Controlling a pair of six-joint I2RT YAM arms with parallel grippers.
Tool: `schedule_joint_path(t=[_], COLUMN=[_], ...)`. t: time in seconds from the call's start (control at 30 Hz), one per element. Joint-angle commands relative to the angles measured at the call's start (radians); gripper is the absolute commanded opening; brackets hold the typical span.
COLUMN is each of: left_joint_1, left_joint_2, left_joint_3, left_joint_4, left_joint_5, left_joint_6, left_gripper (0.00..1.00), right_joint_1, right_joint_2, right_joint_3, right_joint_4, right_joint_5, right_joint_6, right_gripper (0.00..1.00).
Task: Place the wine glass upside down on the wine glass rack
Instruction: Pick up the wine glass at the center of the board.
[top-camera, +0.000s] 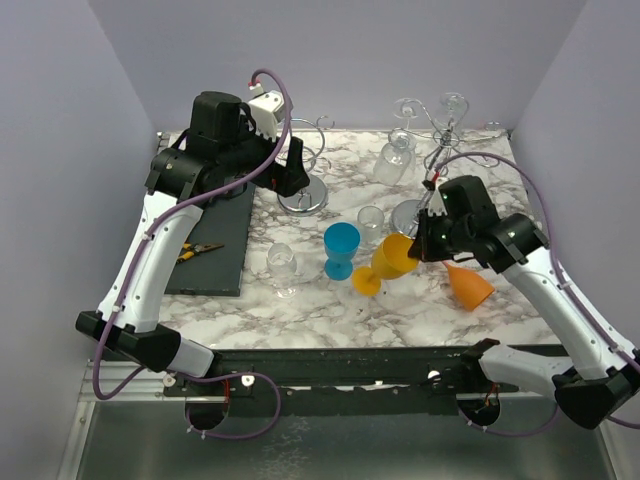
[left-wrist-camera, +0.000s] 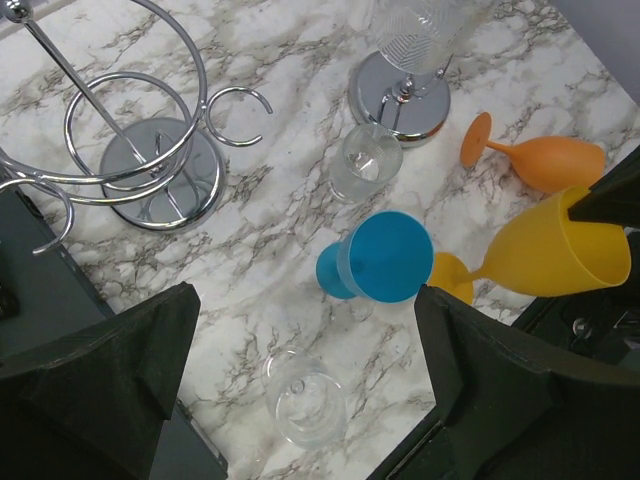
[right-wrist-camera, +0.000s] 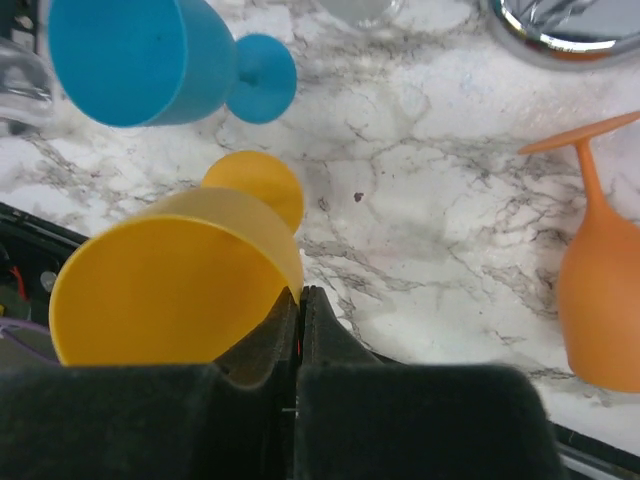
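1. Marble table (top-camera: 330, 310) under lilac walls: the yellow wine glass (top-camera: 392, 260) leans just right of the blue glass (top-camera: 341, 248).
2. Right end effector (right-wrist-camera: 300, 295) is clenched on its rim; left end effector (left-wrist-camera: 305, 292) hangs spread, grasping nothing.
3. Risk: the thin rim pinch could slip while inverting toward the wine glass rack (top-camera: 303, 195), behind-left of the blue glass.
4. Every bowl looks empty.

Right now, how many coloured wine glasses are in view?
3: the blue glass standing mid-table, the yellow glass tilted, its rim pinched by the right hand, and the orange glass lying on its side further right. None seems hidden.
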Motion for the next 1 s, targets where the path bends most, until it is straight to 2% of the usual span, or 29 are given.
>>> schedule_joint_path(t=[0.0, 0.2, 0.5, 0.7, 0.97], left_joint_1=[0.007, 0.007, 0.007, 0.006, 0.004], left_joint_2=[-0.026, -0.042, -0.054, -0.07, -0.079], left_joint_3=[-0.004, -0.017, -0.02, -0.047, -0.067], left_joint_4=[0.019, 0.019, 0.018, 0.013, 0.04], left_joint_5=[0.054, 0.078, 0.124, 0.218, 0.337], left_joint_6=[-0.023, -0.019, -0.024, -0.057, -0.096], left_gripper=[0.99, 0.99, 0.99, 0.99, 0.99], right_joint_1=[0.003, 0.002, 0.002, 0.002, 0.003], right_joint_2=[-0.014, -0.005, -0.063, -0.091, -0.122], right_joint_3=[0.177, 0.354, 0.389, 0.52, 0.419], right_joint_4=[-0.08, -0.232, -0.256, -0.081, 0.224], right_joint_5=[0.027, 0.037, 0.041, -0.047, -0.088], right_joint_6=[-0.08, -0.112, -0.076, -0.06, -0.019], right_gripper=[0.0, 0.0, 0.0, 0.0, 0.0])
